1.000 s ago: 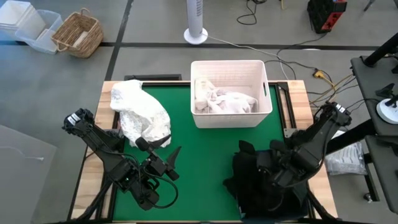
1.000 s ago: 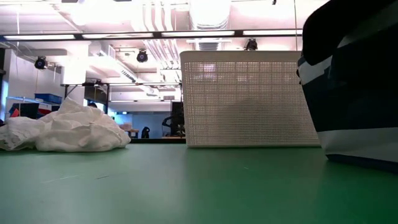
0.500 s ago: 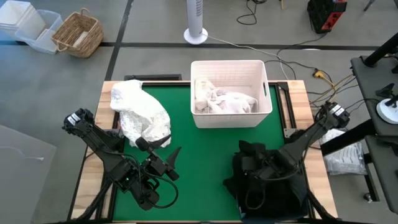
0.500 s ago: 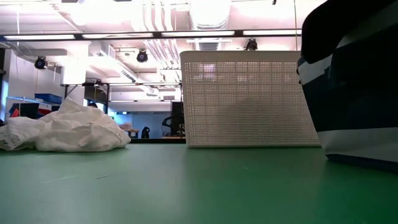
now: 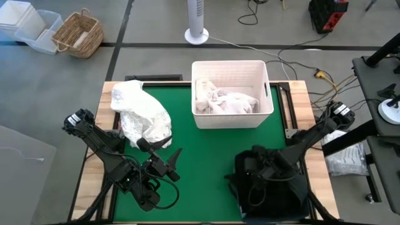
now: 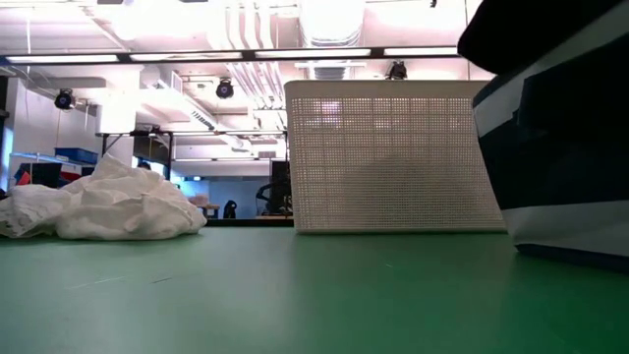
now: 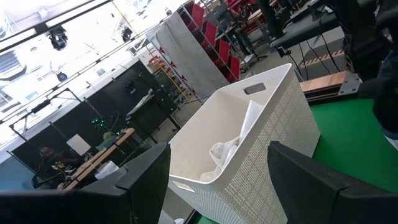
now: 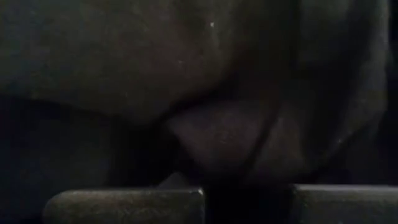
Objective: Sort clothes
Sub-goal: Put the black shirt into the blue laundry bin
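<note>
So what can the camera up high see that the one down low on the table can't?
Only the high view shows both arms: the left end effector waiting open over the green table, the right end effector down in the dark bin, and the white clothes inside the white bin. Only the low view shows the room behind, with ceiling lights. Both show the white clothes pile, the white bin and the dark bin.
</note>
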Controlling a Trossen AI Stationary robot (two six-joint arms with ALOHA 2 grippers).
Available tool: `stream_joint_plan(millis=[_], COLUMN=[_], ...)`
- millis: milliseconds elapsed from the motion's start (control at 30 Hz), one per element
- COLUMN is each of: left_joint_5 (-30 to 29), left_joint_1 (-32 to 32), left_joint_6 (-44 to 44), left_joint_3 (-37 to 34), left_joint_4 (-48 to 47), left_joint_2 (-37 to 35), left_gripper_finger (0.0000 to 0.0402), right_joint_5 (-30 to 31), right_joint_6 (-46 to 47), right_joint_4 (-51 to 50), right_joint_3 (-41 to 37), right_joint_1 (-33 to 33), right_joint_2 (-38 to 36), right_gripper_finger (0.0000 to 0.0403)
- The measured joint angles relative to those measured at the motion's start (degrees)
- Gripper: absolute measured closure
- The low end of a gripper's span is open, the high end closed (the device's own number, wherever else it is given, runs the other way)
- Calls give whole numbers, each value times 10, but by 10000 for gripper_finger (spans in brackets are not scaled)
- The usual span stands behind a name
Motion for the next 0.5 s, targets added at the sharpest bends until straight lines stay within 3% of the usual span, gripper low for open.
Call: stream_joint_plan(millis=[233,500], left_joint_5=[0,0], left_joint_1=[0,0], left_joint_6=[0,0], left_joint_3=[0,0], left_joint_4=[0,0], left_joint_2=[0,0], left_gripper_finger=[157,157], right_joint_5=[-6,-15], right_joint_6=[14,-7], right_joint_4=[-11,-121], right_joint_3=[9,137], right_joint_1=[0,1], right_joint_2=[-5,-9], right_gripper_finger=[391,388])
